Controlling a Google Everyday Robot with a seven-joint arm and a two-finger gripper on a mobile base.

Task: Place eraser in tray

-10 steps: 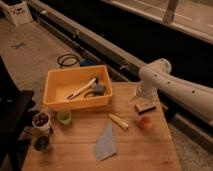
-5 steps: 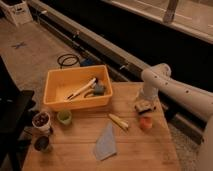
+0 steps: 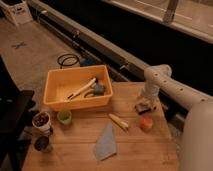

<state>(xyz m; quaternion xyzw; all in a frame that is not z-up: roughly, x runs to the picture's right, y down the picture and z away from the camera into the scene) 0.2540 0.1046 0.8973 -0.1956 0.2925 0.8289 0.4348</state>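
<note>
The wooden table (image 3: 80, 159) carries all items of the work area. The tray (image 3: 76, 103) stands at the far left part of the table top. It contains a white-handled tool (image 3: 82, 89) lying diagonally and a grey-blue object (image 3: 99, 89) just beside the tool's far end.

The white arm (image 3: 172, 89) enters from the right and bends downward near the far right edge of the table. The gripper (image 3: 145, 102) points down at the table surface there. Its state, whether released or clenched, cannot be told from this view.

The eraser (image 3: 142, 108) appears as a small dark block directly under the gripper (contact between the two cannot be confirmed). It lies on the table, well apart from the tray and outside it.

Other items on the table:
- An orange-red round object (image 3: 146, 123), just in front of the eraser.
- A yellow stick (image 3: 118, 121), near the table centre, lying at an angle.
- A blue-grey cloth (image 3: 106, 143), in front of the stick.
- A green cup (image 3: 64, 117), just in front of the tray's left front corner.
- Two further cups (image 3: 41, 121) at the left edge.
</note>
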